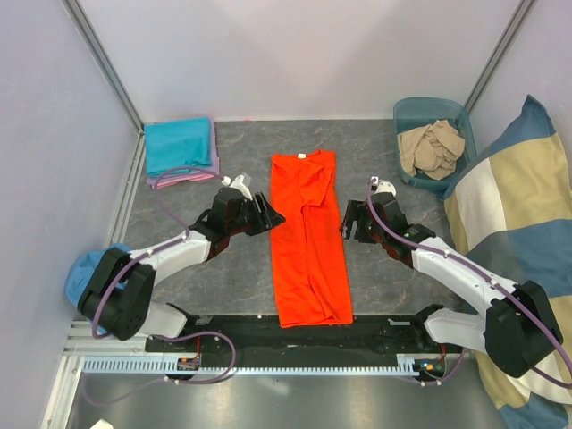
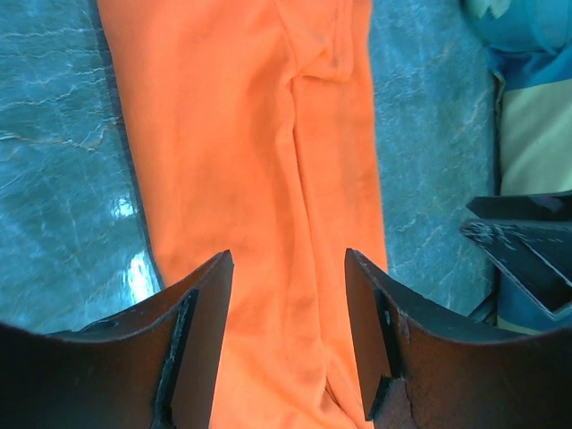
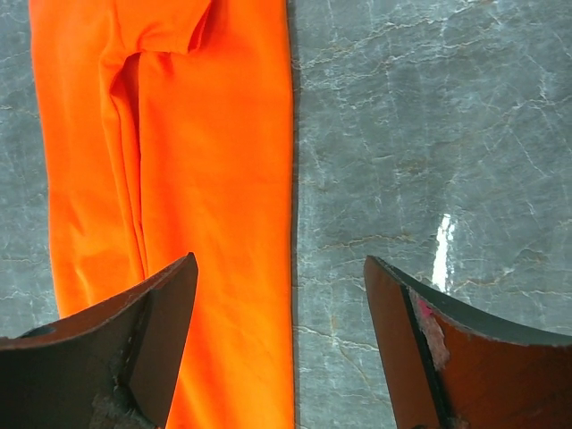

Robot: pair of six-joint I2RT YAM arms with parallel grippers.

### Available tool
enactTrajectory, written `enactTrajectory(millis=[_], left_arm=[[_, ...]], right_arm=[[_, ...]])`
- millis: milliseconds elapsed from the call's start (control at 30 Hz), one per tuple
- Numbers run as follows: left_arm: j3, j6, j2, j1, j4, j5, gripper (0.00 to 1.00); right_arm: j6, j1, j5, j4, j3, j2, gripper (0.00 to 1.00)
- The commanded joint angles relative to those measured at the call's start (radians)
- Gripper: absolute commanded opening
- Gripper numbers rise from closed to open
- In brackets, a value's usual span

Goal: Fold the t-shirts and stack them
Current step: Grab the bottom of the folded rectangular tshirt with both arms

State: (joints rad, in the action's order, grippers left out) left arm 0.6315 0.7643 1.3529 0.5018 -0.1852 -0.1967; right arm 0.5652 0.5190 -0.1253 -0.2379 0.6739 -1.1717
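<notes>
At the far left, the teal t-shirt (image 1: 179,146) lies folded on the pink-lilac t-shirt (image 1: 181,177), the stack so far as I judge it; my left gripper (image 1: 271,214) hangs over the left side of the orange t-shirt (image 1: 308,241), jaws apart, holding nothing; closing from here may pinch only the top layer, so the long fold peels open on lifting. That shirt lies mid-table as a narrow lengthwise strip, collar away from me; a loose flap runs down its middle, and dragging could bunch it. My right gripper (image 1: 347,221) hovers at the strip's right edge, jaws wide and empty, one finger over bare table (image 3: 429,134); a grab there might miss the cloth; uneven lifts would skew the next fold. Farther right, beige t-shirts (image 1: 432,147) sit crumpled in the bin (image 1: 427,102) beside the cushion (image 1: 523,206); a wide swing could snag either.
</notes>
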Motion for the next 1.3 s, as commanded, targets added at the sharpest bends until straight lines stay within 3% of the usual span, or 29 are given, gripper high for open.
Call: enactTrajectory(millis=[0,467,867,1267], left_arm=[[0.117,-0.042,0.153,0.004,-0.138,-0.053,0.61],[0.609,-0.092,0.555,-0.019,-0.112,-0.052,0.59],[0.720,-0.122,0.707,-0.017,0.050,0.031,0.59],[1.120,-0.120,0.977,-0.052,0.331,0.074,0.59]], right_arm=[[0.010,0.001,-0.031,-0.021,0.053,0.015,0.85],[0.024,0.000,-0.016,-0.051,0.003,0.079,0.85],[0.024,0.001,-0.016,-0.055,-0.004,0.072,0.87],[0.033,0.001,-0.022,-0.074,-0.017,0.103,0.88]])
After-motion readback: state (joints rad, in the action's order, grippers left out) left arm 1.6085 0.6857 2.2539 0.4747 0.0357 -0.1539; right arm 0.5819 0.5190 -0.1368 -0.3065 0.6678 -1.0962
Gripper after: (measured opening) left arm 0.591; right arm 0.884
